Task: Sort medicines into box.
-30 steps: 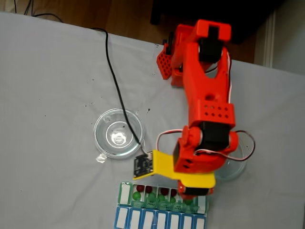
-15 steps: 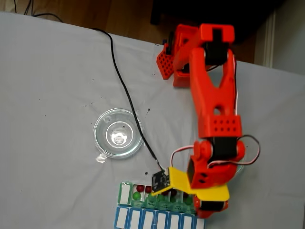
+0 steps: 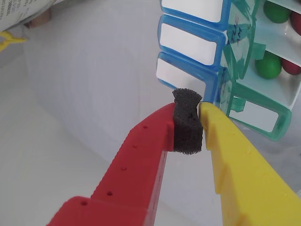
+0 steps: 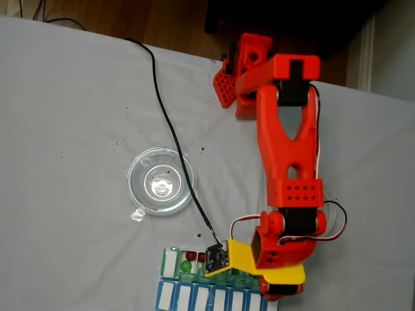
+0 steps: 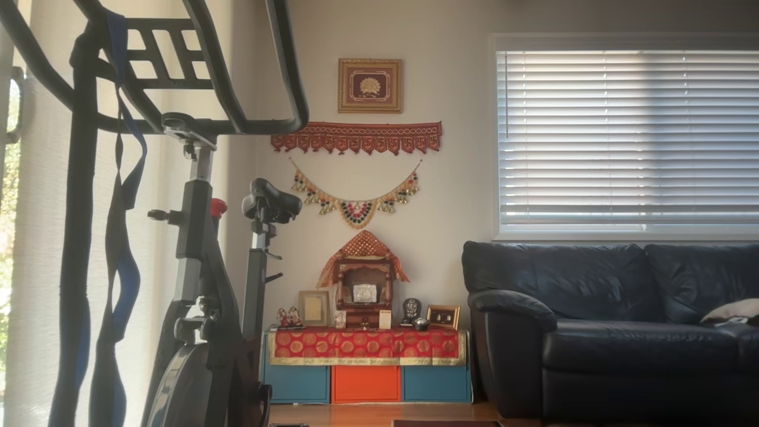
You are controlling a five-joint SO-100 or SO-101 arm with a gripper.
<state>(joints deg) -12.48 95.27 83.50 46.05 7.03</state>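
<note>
The box (image 4: 194,295) lies at the table's near edge in the fixed view, with white-labelled blue lids and green lids. A green pill (image 4: 187,265) and red pills (image 4: 201,257) sit in its open left compartments. In the wrist view the box (image 3: 188,42) fills the upper right, and its open cells hold a green pill (image 3: 269,65) and a red pill (image 3: 291,67). My gripper (image 3: 195,110) is shut, its black foam pad squeezed between the red and yellow fingers, and the tip is just off the box's end corner. No pill shows between the fingers. Over the box's right end, the gripper (image 4: 277,289) hides that part.
A clear glass dish (image 4: 161,181) stands on the white cloth left of the arm. A second dish (image 4: 334,217) peeks out behind the wrist. A black cable (image 4: 162,116) runs across the cloth to the wrist camera. The arm's base (image 4: 246,78) sits at the far edge.
In the fixed view the arm has stretched down and to the right. The wrist has stayed near the box's right end.
</note>
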